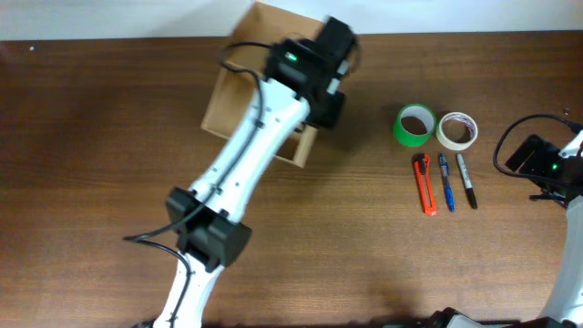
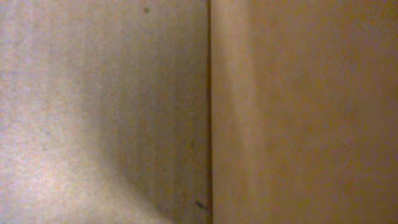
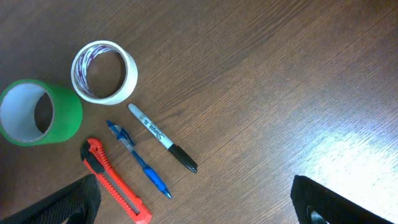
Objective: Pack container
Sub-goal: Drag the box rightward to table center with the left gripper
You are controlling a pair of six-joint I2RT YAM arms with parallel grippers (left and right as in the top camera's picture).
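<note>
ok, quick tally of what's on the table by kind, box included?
tape rolls: 2 (green roll, white roll)
box cutter: 1
pen: 1
marker: 1
cardboard box: 1
total: 6

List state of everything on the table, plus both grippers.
container: lid open, inside partly hidden
left gripper: shut, over the container
right gripper: open, empty
green tape roll: flat on table
white tape roll: flat on table
box cutter: blade not visibly out
blue pen: lying flat, tip unclear
black marker: capped
</note>
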